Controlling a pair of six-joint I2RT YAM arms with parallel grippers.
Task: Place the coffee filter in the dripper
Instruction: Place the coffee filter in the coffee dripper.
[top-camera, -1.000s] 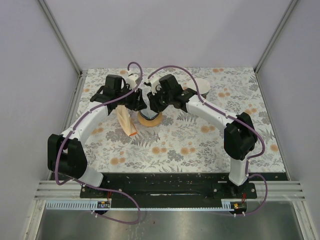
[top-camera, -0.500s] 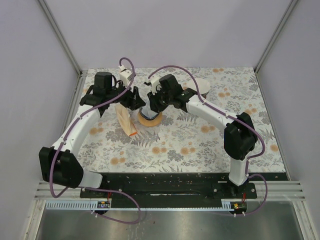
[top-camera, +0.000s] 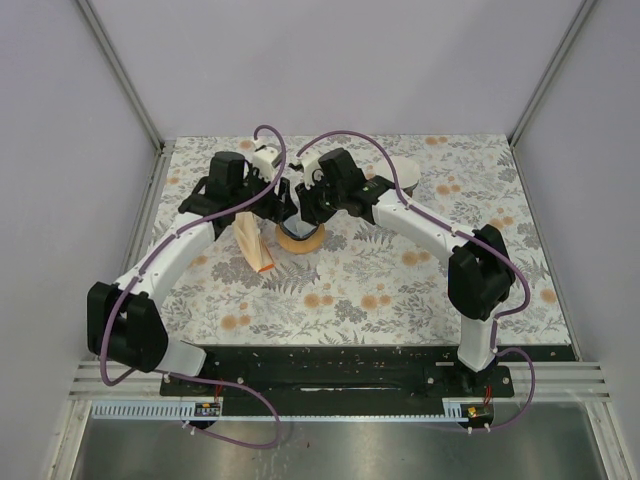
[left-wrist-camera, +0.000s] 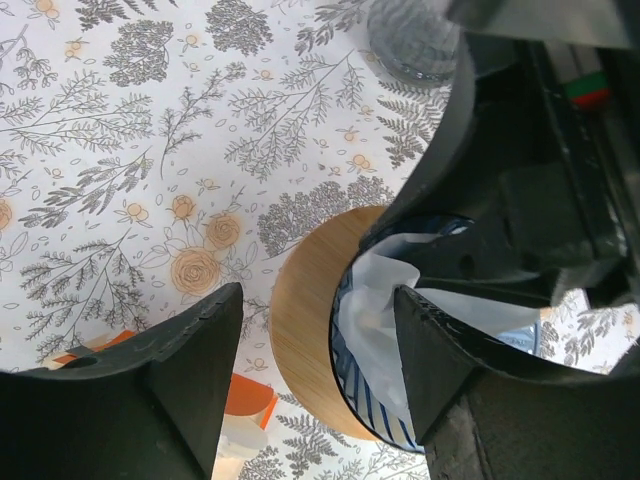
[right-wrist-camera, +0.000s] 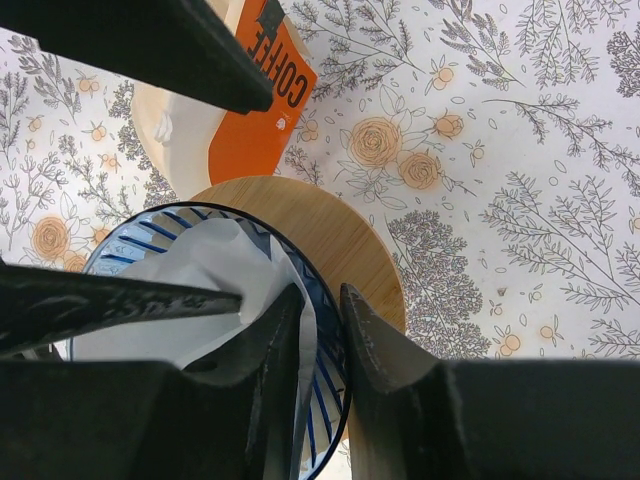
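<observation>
A: coffee filter (right-wrist-camera: 215, 265) located?
B: Inside dripper (right-wrist-camera: 130, 240); paper edge and rim pinched by right gripper (right-wrist-camera: 320, 300), left gripper (left-wrist-camera: 318, 310) spread. Thin, limp, tearable: to be gripped lightly at the edge.

Two robot arms are present, one left arm (top-camera: 175, 245) and one right arm (top-camera: 425, 228), over a single floral table (top-camera: 400, 290). Also counted: one blue-striped dripper (right-wrist-camera: 135, 238), one white coffee filter (right-wrist-camera: 200, 265), one round wooden base (right-wrist-camera: 350, 255), one orange filter packet (right-wrist-camera: 262, 115) and one white dish (top-camera: 408, 173).
</observation>
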